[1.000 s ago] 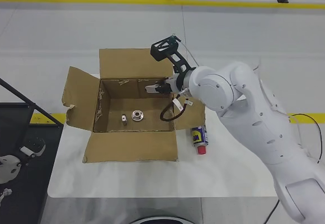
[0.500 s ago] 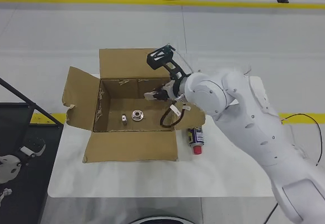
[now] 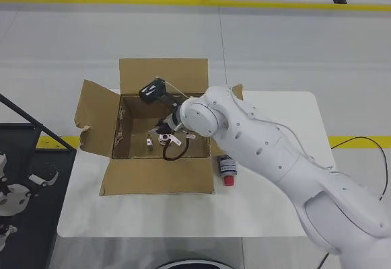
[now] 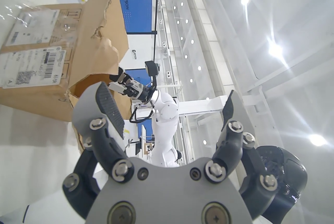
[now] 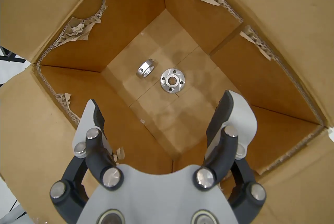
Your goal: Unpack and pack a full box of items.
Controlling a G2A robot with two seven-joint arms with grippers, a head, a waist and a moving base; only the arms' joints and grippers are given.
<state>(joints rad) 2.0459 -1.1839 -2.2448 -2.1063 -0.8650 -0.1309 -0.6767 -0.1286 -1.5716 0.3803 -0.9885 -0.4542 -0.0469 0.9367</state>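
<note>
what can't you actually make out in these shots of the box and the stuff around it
- Top view: the right gripper and its arm largely cover the flange and the floor of the box on the spray can's side.
- Top view: the spray can is too small for any detail.
- Left wrist view: the box's own wall hides its inside.
- Right wrist view: the gripper's fingers hide parts of the box's inside.

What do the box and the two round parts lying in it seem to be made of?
Box: corrugated cardboard, matte brown; its torn edges show the fluting. Flat disc and ring: probably machined metal, going by the bright silvery sheen and drilled holes; which alloy is unclear.
</note>
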